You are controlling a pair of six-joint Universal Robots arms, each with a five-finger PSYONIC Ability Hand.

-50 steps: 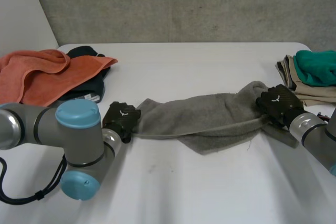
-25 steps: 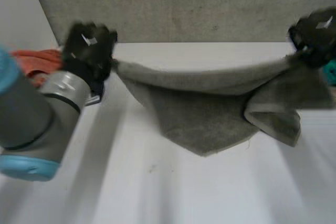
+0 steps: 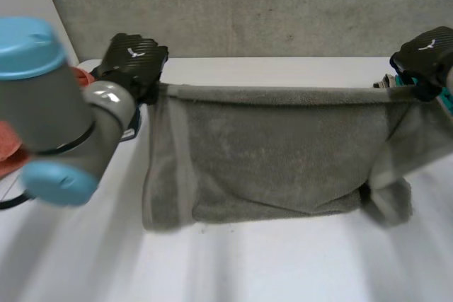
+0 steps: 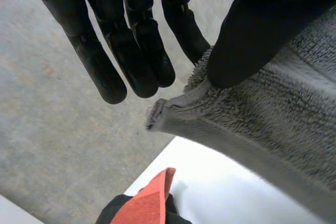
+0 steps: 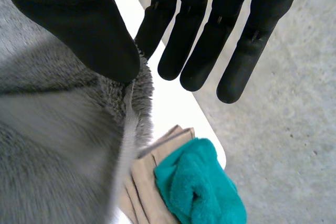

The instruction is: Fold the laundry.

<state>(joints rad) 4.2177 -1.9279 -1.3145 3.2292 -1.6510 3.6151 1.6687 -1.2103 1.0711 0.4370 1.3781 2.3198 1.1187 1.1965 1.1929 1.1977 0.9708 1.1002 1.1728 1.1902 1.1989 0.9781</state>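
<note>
A grey towel (image 3: 262, 153) hangs spread out between my two hands above the white table (image 3: 283, 266). Its top edge is pulled taut and its lower edge reaches the tabletop. My left hand (image 3: 131, 61) is raised at the towel's top left corner. In the left wrist view the thumb (image 4: 262, 30) pinches that corner of the towel (image 4: 273, 124) against a finger. My right hand (image 3: 425, 51) is raised at the top right corner. There the thumb (image 5: 79, 19) pins the towel (image 5: 52, 145) the same way, with the other fingers straight.
An orange cloth (image 4: 149, 203) on a dark garment (image 4: 113, 216) lies at the table's far left, behind my left arm (image 3: 49, 104). A teal cloth (image 5: 202, 187) on folded beige cloth (image 5: 144, 187) sits at the far right edge. A grey wall stands behind the table.
Both hands have risen from the table. The towel, crumpled flat a second ago, now hangs stretched open between them.
</note>
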